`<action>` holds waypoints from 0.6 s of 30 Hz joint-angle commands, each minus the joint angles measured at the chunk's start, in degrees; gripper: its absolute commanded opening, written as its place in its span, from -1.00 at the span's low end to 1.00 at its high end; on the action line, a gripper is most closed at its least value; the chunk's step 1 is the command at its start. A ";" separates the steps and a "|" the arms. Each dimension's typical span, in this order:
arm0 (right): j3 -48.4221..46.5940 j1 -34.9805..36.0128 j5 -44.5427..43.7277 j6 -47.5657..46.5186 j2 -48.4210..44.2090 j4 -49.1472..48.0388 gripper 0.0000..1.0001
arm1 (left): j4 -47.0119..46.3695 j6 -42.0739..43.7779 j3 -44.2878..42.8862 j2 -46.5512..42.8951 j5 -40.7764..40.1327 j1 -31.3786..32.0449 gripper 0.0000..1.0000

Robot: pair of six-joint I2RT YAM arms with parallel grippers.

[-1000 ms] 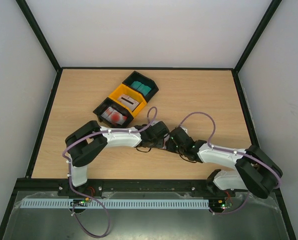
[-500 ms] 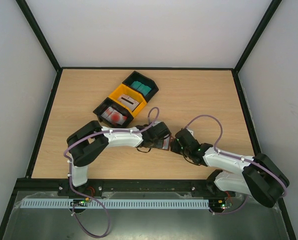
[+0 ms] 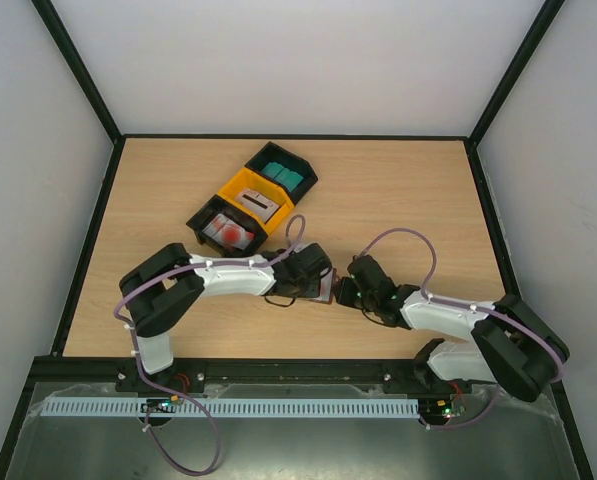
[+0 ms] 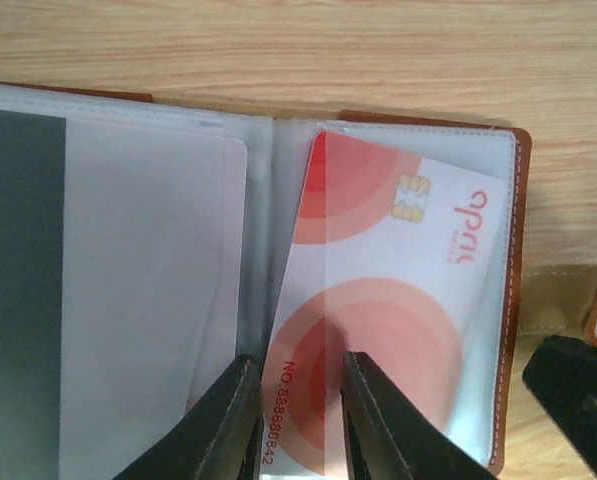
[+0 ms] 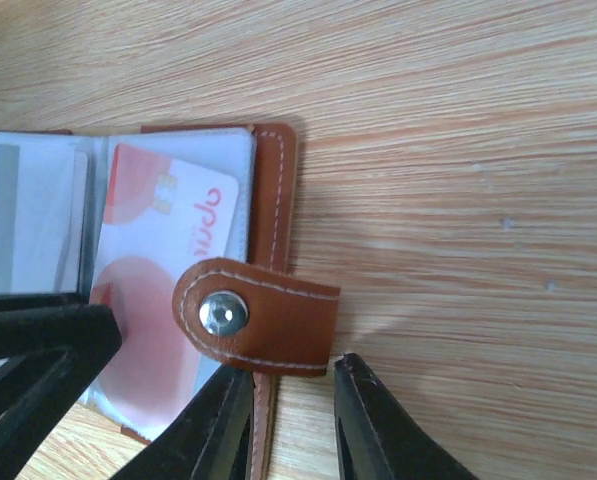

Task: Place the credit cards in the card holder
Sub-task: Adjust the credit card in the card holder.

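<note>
1. The card holder is laid open on the surface, with the bins seen well beyond it.
2. A white-and-red card is seen tilted and partly slid into the holder's right clear sleeve. A grey card is lodged in its left sleeve.
3. The left tool is set over the holder, its jaws narrowly apart astride that red card's corner.
4. The right tool is placed at the holder's right edge by the snap strap. Whether anything is clamped cannot be told.
</note>
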State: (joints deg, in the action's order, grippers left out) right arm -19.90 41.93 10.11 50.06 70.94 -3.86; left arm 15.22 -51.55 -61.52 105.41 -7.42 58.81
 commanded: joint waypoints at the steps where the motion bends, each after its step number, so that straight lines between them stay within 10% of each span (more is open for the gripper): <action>1: 0.25 -0.23 1.34 -0.86 3.17 3.06 -0.54 | 2.44 -2.27 1.99 -3.55 0.14 -0.30 -0.45; 18: -1.66 -0.26 3.51 -4.44 3.78 3.81 -0.58 | -1.58 -2.95 9.83 -10.80 2.30 -3.48 -0.28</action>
State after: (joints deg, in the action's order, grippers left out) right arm -21.80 41.80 12.97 47.68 75.00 -6.61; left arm 16.14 -54.43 -56.23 97.93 -8.51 57.89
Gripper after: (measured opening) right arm 0.210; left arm 0.361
